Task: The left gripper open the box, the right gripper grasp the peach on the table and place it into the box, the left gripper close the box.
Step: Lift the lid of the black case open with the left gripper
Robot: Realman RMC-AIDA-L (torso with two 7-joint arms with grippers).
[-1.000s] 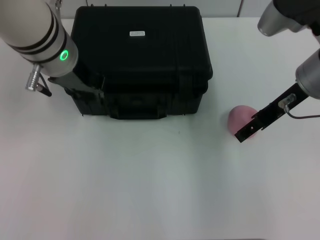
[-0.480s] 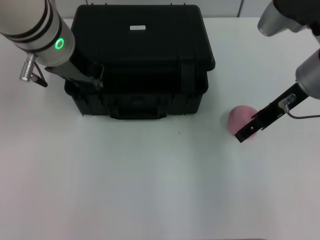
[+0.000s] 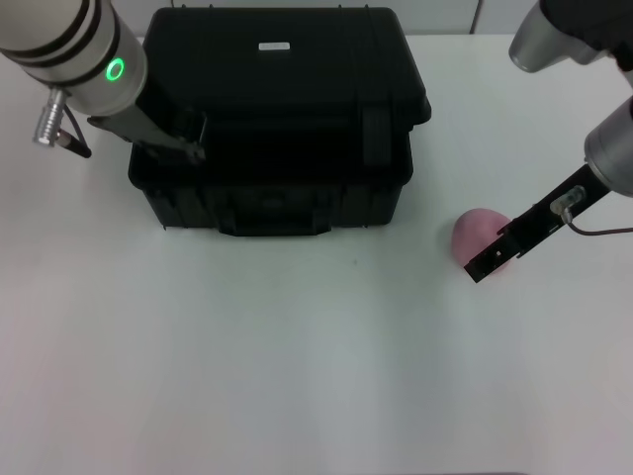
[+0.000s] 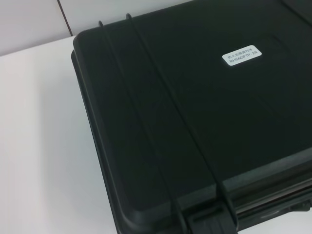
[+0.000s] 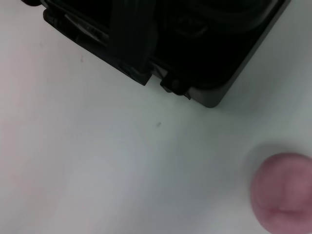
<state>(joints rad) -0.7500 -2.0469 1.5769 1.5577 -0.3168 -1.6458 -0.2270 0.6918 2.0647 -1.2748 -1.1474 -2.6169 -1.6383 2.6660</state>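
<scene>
At the bench's (image 3: 297,376) far left corner, the left gripper (image 3: 168,139) sits at the box's (image 3: 287,99) front-left corner, tucked under the lid edge there. The lid appears slightly raised at the front, with a dark seam between it and the base, so I judge the opening step to be in hand. I cannot tell whether these fingers are spread or pressed together; they are black against the black case. From the left wrist view, the lid (image 4: 195,107) fills the picture, with its white label (image 4: 241,55) plain and no fingers showing.

Toward the right edge, the peach (image 3: 478,233) rests on the bench, well apart from the box and off its front-right corner. The right gripper (image 3: 492,259) hangs over the peach's near-right side, its bar slanting from the right edge down toward the fruit. The fingers are wide open and hover above the peach's height, not touching or pinching it. Only 1 arm is near the fruit, the right; the peach (image 5: 285,190) shows close in its wrist view, with the box corner (image 5: 209,92) beyond. The move into the box would run leftward and away, once the lid stands clear.
</scene>
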